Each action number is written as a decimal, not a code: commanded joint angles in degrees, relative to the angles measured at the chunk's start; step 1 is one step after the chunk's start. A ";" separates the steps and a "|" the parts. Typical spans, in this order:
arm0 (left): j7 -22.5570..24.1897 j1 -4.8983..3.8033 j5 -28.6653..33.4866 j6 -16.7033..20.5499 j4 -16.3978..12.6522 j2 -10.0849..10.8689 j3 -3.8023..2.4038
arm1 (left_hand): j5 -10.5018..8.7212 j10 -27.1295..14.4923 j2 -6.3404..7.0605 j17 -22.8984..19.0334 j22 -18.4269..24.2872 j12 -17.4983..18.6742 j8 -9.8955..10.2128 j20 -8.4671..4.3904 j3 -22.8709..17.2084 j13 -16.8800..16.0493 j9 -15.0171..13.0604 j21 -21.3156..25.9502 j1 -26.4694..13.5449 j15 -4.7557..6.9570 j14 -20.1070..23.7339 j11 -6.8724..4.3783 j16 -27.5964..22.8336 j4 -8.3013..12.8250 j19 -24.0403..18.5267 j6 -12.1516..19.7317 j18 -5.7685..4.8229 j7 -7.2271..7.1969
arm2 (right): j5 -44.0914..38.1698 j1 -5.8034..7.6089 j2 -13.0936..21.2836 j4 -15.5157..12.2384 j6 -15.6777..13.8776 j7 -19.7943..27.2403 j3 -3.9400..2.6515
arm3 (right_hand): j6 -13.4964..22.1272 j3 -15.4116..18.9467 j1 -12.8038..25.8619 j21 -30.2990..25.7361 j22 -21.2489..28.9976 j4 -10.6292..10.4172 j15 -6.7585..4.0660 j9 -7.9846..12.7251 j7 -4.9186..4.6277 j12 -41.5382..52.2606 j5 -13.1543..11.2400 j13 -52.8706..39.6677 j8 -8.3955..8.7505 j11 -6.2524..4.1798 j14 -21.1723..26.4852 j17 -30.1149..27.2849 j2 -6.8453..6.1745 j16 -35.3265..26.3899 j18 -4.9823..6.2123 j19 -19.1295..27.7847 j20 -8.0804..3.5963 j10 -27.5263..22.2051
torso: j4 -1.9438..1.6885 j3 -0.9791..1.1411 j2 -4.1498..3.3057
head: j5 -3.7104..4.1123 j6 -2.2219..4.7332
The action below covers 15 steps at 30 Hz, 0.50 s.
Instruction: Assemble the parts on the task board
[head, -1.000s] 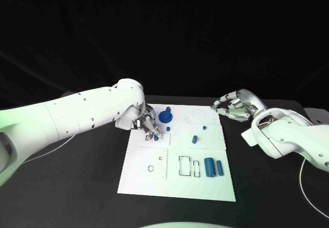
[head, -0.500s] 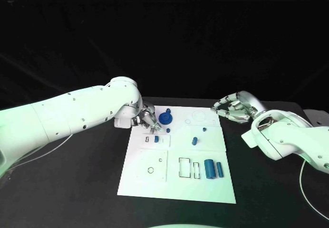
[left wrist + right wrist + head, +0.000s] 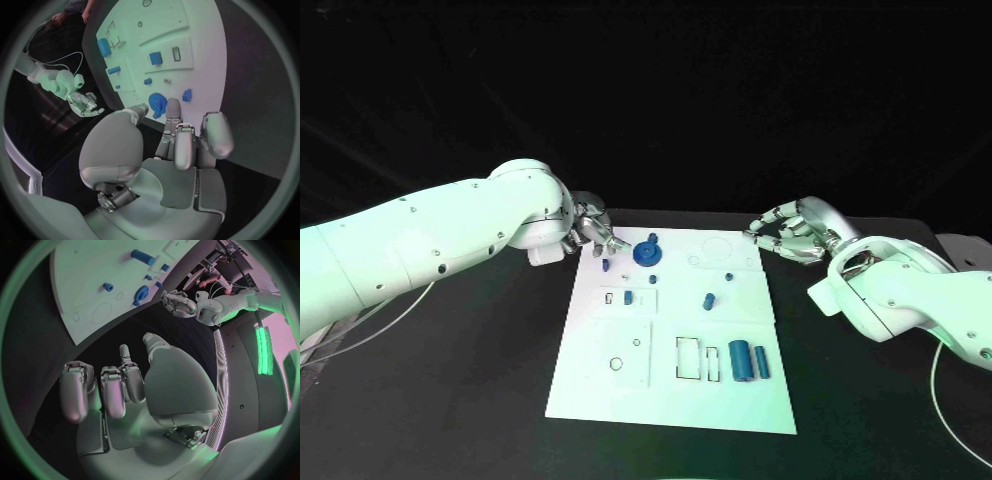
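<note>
Black table [image 3: 473, 380], left hand [image 3: 599, 232] fingers apart, empty; right hand [image 3: 790, 228] curled, contents unclear.

left hand [image 3: 596, 232] raised, fingers [image 3: 185, 145] loosely apart, empty, right hand [image 3: 790, 228] curled, seemingly holding nothing

Robotics laboratory test cell. A black table [image 3: 473, 400] against a black backdrop carries a white task board [image 3: 733, 400] with outlined recesses; cables [image 3: 358, 320] trail off the table's left edge, and green indicator lighting [image 3: 260, 347] glows on surrounding equipment.
</note>
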<state>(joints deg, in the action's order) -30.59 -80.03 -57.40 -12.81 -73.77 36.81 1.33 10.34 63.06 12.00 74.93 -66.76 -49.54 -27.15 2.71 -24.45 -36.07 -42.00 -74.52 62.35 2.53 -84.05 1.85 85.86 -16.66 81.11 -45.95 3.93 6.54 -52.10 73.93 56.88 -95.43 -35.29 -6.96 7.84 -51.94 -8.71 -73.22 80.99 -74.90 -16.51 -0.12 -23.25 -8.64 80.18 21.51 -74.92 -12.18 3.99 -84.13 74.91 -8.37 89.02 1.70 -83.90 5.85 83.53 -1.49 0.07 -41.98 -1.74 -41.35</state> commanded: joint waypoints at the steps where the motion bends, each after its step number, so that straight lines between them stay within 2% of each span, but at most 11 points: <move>1: 1.93 -0.07 -3.37 1.71 0.73 -0.03 -0.07 | -0.19 0.39 0.23 9.90 -1.43 -0.21 0.18 0.26 0.82 0.11 0.42 -1.08 0.34 -0.43 -4.34 0.07 0.76 -0.04 0.76 -0.38 0.70 -0.05 | -0.44 -0.07 -0.02 -0.03 0.36 0.52 0.00 | 0.14 -0.09 0.63 -0.17 -9.31 -0.17 -0.36 -0.08 0.20 -0.30 -0.38 -7.76 -0.27 -0.32 -5.10 11.80 -0.04 -0.31 0.53 -1.75 -0.37 -0.23 | -0.08 -0.07 -0.01 | -0.02 0.07; 4: 1.52 -0.07 -4.29 -1.30 2.00 -0.32 -0.08 | -0.46 0.41 -0.16 9.84 -1.16 -0.27 0.30 0.26 1.73 0.25 0.87 -0.92 -0.30 -0.41 -4.35 0.04 0.74 -0.17 0.71 -0.65 0.77 -0.09 | -0.48 -0.10 -0.07 -0.03 0.38 0.53 0.00 | 0.14 -0.09 0.63 -0.17 -9.31 -0.17 -0.36 -0.08 0.20 -0.30 -0.38 -7.76 -0.27 -0.32 -5.10 11.80 -0.04 -0.31 0.53 -1.75 -0.37 -0.23 | -0.12 -0.09 0.06 | -0.08 -0.04; 7: 1.29 -0.06 -4.75 -2.63 2.87 -0.61 -0.08 | -0.52 0.42 -0.64 9.97 -1.37 -0.31 0.32 0.26 2.06 0.33 1.09 -1.06 -0.62 -0.40 -4.39 0.02 0.83 -0.16 0.79 -0.82 0.72 -0.13 | -0.51 -0.14 -0.11 -0.02 0.40 0.55 0.00 | 0.14 -0.09 0.63 -0.17 -9.31 -0.17 -0.36 -0.08 0.20 -0.30 -0.38 -7.76 -0.27 -0.32 -5.10 11.80 -0.04 -0.31 0.53 -1.75 -0.37 -0.23 | -0.09 -0.14 -0.02 | -0.17 -0.06; 10: 1.00 -0.05 -5.42 -4.18 4.07 -1.14 -0.06 | -0.48 0.57 -1.09 10.32 -2.04 -0.45 0.21 0.23 2.40 0.38 1.28 -1.52 -0.81 -0.35 -4.51 -0.06 1.07 -0.14 1.06 -1.24 0.59 -0.24 | -0.55 -0.19 -0.15 -0.01 0.41 0.55 0.00 | 0.14 -0.09 0.63 -0.17 -9.31 -0.17 -0.36 -0.08 0.20 -0.30 -0.38 -7.76 -0.27 -0.32 -5.10 11.80 -0.04 -0.31 0.53 -1.75 -0.37 -0.23 | 0.01 -0.11 -0.03 | -0.31 -0.11; 15: 0.36 -0.01 -6.98 -7.67 6.42 -2.47 0.29 | -0.39 0.73 -1.38 10.52 -2.32 -0.66 0.00 0.17 2.85 0.39 1.46 -1.72 -0.95 -0.25 -4.58 -0.19 1.21 -0.11 1.18 -1.82 0.55 -0.39 | -0.60 -0.26 -0.20 -0.01 0.46 0.52 0.00 | 0.14 -0.13 0.64 -0.22 -9.29 -0.13 -0.36 -0.08 0.21 -0.26 -0.40 -7.79 -0.29 -0.33 -5.10 11.79 0.01 -0.32 0.54 -1.73 -0.37 -0.20 | 0.02 -0.08 -0.08 | -0.47 -0.27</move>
<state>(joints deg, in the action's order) -30.12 -80.03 -62.02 -15.95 -67.82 34.70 1.56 9.98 63.29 11.08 74.93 -69.03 -49.88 -27.15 2.97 -21.97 -35.75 -40.61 -76.05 61.43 2.53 -84.05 1.63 86.75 -16.67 81.82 -47.43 3.93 6.12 -52.11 73.73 56.74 -95.41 -35.27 -6.91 7.84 -51.94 -8.71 -73.22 80.99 -74.94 -16.51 -0.12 -23.25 -8.64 80.18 21.39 -74.91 -12.18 3.99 -84.13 74.91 -8.37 89.02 1.70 -83.90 5.85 83.53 -1.51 -0.04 -42.00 -2.11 -41.54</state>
